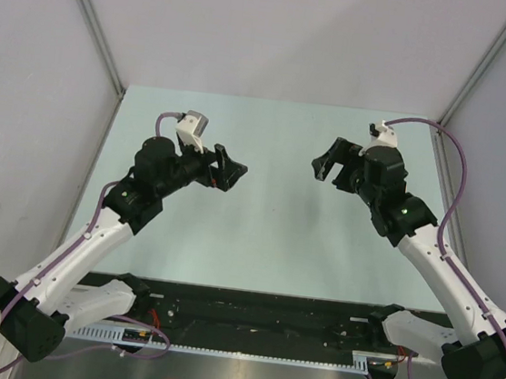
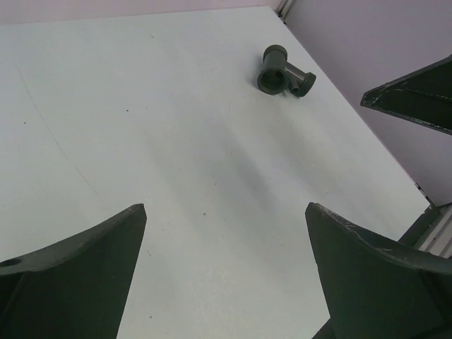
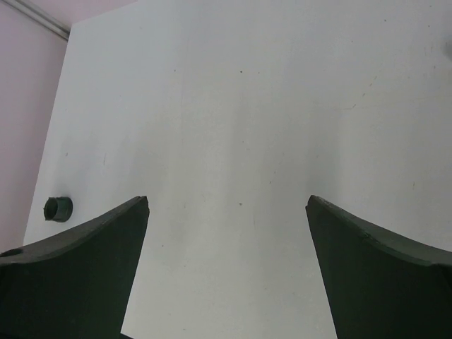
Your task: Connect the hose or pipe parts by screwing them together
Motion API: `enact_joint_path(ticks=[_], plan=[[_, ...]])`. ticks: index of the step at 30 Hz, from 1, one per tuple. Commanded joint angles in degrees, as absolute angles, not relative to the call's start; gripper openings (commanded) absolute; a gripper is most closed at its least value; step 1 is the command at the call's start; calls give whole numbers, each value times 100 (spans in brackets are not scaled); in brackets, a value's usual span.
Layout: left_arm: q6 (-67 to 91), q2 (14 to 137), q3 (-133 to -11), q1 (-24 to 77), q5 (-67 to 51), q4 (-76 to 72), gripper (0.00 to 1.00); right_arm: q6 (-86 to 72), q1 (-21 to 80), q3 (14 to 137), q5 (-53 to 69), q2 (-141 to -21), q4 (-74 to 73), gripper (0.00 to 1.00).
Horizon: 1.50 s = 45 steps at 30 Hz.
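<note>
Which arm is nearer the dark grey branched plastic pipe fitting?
Right. The right arm hangs near the fitting by the table's right edge; the left arm faces it from across the table.

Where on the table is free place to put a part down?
The wide middle of the table, between left gripper and right gripper, is bare. Occupied near the walls: the branched fitting at one edge, the small fitting at another.
</note>
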<state>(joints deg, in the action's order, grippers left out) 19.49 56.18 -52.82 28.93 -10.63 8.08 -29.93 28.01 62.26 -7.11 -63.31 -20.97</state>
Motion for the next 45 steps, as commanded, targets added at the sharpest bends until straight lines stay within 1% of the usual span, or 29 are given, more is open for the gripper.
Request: enact_joint_path(ticks=[1, 4, 7, 8, 10, 12, 13, 14, 15, 19, 21, 24, 28, 31, 35, 39, 42, 45], plan=[[2048, 5467, -5256, 2918, -967, 703, 100, -2900, 2786, 6328, -1010, -6284, -1960, 100], [2065, 5467, -5256, 2918, -967, 703, 100, -2839, 2777, 6293, -1598, -6459, -1890, 100], [2074, 5441, -5256, 2918, -976, 703, 100, -2322, 2751, 6249, -2799, -6802, -1600, 100], [2074, 5449, -5256, 2927, -976, 694, 100, -2085, 2725, 6240, -3047, -7116, -1373, 100], [2083, 5432, -5247, 2927, -976, 703, 100, -1137, 2646, 6249, -3687, -7478, -969, 100], [2083, 5432, -5247, 2927, -976, 703, 100, -320, 2435, 6249, -3971, -8169, -161, 100], [2083, 5414, -5247, 2927, -967, 703, 100, 362, 2321, 6266, -4138, -8426, 146, 100], [2074, 5405, -5238, 2918, -967, 703, 100, 587, 2225, 6319, -4166, -8638, 471, 100], [2083, 5388, -5230, 2918, -949, 703, 100, 737, 1963, 6493, -4123, -9014, 518, 100], [2057, 5344, -5212, 2927, -870, 703, 100, 748, 1355, 7022, -3140, -9605, 116, 100], [2057, 5379, -5221, 2918, -896, 694, 100, 703, 1100, 7162, -2902, -9781, 27, 100], [2083, 5414, -5238, 2918, -1001, 694, 100, 800, 809, 7259, -2155, -10072, -228, 100], [2109, 5440, -5238, 2927, -1037, 694, 100, 800, 178, 7601, -813, -10406, -614, 100], [2118, 5493, -5247, 2918, -1072, 694, 100, 712, -130, 7778, -161, -10626, -729, 100], [2136, 5537, -5247, 2927, -1099, 694, 100, 607, -500, 8233, -53, -10872, -799, 100], [2145, 5563, -5247, 2918, -1125, 694, 100, 492, -668, 8909, 272, -11450, -1186, 99], [2127, 5563, -5247, 2927, -1090, 694, 100, 519, -738, 9367, 404, -11811, -1625, 96], [2127, 5555, -5238, 2918, -1055, 703, 100, 396, -922, 9518, 841, -11962, -1810, 93]])
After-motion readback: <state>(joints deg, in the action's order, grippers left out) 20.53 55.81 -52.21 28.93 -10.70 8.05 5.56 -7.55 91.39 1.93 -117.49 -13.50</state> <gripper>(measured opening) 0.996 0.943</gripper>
